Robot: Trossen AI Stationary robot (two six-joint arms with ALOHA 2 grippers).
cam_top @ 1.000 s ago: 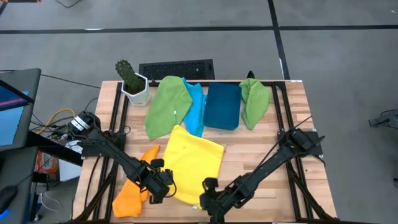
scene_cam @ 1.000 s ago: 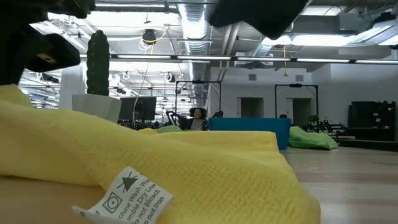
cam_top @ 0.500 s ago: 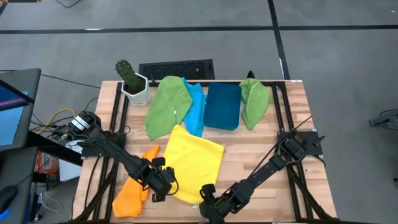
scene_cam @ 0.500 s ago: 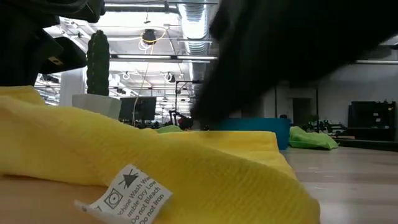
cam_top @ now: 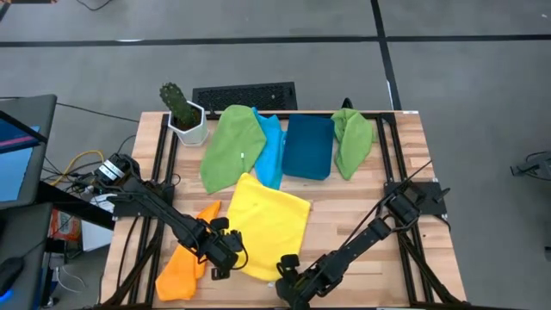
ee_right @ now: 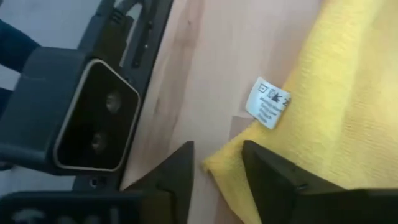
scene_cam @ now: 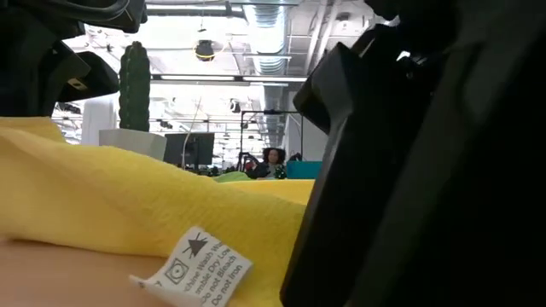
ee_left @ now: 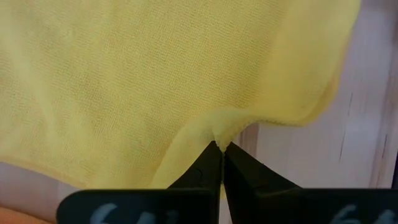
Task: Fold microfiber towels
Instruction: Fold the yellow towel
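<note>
A yellow towel [cam_top: 269,224] lies spread on the wooden table [cam_top: 362,215], near the middle. At its left near edge my left gripper [cam_top: 225,251] is shut on it, seen close in the left wrist view [ee_left: 222,149]. My right gripper [cam_top: 284,274] is low at the towel's near corner and open. Its two fingers stand on either side of that corner [ee_right: 216,163], beside the white care label [ee_right: 268,102]. In the low view the right arm [scene_cam: 426,170] hides the table's right half. An orange towel [cam_top: 185,263] lies crumpled left of my left gripper. My left gripper pinches a small pucker of the yellow towel's edge [ee_left: 217,134] between its two shut fingertips, coming steeply from above. The cloth around the pinch is lifted off the table, gathered slightly toward the fingers. My right gripper straddles the corner; whether a finger [ee_right: 273,180] touches the cloth I cannot tell.
At the far side lie a green towel [cam_top: 231,146], a light blue towel [cam_top: 272,146], a dark blue bin [cam_top: 308,146] and another green towel [cam_top: 351,138]. A potted cactus [cam_top: 182,112] and a keyboard [cam_top: 245,95] stand at the back left. A camera housing [ee_right: 93,118] sits at the near edge.
My right gripper has come down toward the table at the yellow towel's near corner; in the low view its arm now fills the right half. The towel has stayed where it was.
</note>
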